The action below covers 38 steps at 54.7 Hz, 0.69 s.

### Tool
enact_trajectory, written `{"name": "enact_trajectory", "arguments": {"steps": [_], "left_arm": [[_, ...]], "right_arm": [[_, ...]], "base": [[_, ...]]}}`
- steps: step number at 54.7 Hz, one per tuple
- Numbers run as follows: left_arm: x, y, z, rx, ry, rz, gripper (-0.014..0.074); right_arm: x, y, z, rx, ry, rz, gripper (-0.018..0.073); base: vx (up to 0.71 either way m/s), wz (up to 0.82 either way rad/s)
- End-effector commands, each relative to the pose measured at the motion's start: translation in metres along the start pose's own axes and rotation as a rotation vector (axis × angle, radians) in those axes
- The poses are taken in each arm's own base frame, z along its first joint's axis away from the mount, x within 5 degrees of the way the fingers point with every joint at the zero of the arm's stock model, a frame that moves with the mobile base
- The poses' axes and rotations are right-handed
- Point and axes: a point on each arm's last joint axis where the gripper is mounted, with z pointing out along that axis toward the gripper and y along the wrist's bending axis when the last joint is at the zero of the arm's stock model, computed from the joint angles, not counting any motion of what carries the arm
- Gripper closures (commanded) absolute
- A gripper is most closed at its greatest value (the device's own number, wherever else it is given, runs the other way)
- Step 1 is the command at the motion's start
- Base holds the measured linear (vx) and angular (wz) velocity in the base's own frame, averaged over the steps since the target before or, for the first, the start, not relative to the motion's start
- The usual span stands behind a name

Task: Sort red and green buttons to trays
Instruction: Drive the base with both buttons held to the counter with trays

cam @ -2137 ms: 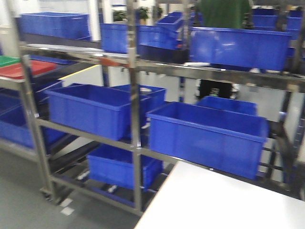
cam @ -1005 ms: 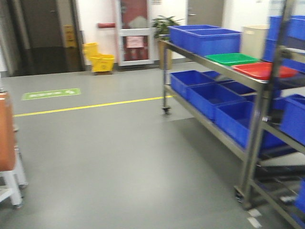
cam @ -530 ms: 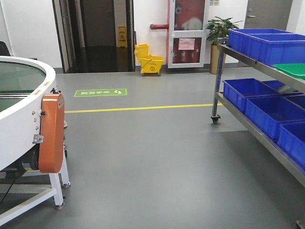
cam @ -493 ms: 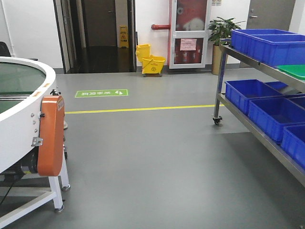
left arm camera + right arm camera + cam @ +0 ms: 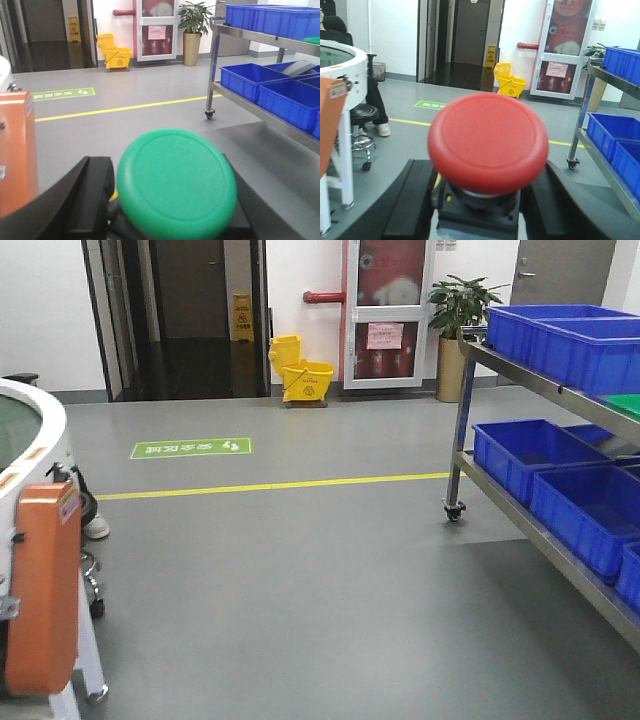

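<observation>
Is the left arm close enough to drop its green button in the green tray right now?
Probably not. The left gripper holds the green button, but the green tray is just a sliver on the rack far to one side, across bare floor. The robot likely must roll closer.

Bright, even light fills the hall, with a soft sheen on the grey floor [image 5: 330, 580]. The front view is sharp. Up close, the green cap [image 5: 177, 182] and red cap [image 5: 487, 142] look softly blurred.
</observation>
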Motion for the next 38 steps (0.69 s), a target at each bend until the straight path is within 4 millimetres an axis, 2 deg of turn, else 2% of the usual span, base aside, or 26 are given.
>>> {"name": "enact_trajectory", "arguments": {"steps": [1,38], "left_arm": [[-0.0185,-0.0047,-0.0011,0.045,-0.101,-0.012,0.0594],[-0.0182,-0.0045,-0.0010,0.044,-0.098,-0.012,0.0594]], "right_arm": [[-0.0130,0.0020,0.0002,-0.032,-0.058,0.001,0.0567],[-0.0125,0.0020,0.0009,-0.033,-0.054,0.002,0.0567]], "base": [[0.59,-0.05],[0.67,-0.01]]}}
